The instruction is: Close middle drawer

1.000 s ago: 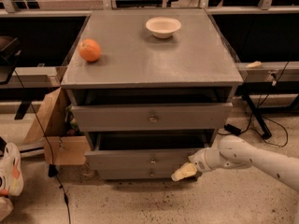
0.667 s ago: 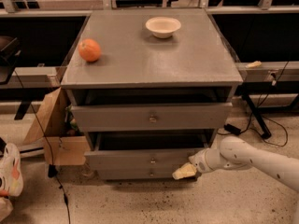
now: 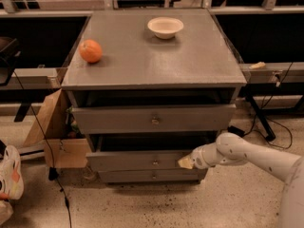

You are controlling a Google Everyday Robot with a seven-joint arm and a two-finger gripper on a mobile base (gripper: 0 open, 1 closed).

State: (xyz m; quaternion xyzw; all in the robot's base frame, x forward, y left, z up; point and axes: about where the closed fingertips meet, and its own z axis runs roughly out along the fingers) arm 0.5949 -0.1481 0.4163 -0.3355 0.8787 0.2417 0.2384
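The grey cabinet (image 3: 152, 56) has three drawers. The middle drawer (image 3: 137, 160), with a low front and a small knob (image 3: 155, 163), stands a little way out, and a dark gap shows above its front. My gripper (image 3: 186, 162) is at the right part of that front panel and touches it. Its yellowish fingertips are partly apart and hold nothing. The white arm (image 3: 251, 158) reaches in from the lower right. The taller top drawer (image 3: 154, 119) is also slightly out. The lowest drawer (image 3: 152, 175) sits just under the middle one.
An orange (image 3: 90, 51) and a white bowl (image 3: 165, 27) rest on the cabinet top. A cardboard box (image 3: 57, 137) leans at the cabinet's left side. Cables (image 3: 57, 184) run over the floor at left, and a stand leg (image 3: 259, 118) is at right.
The middle drawer has slid inward, so its front stands less far out than before. My gripper has moved in with it, staying on the right part of the front.
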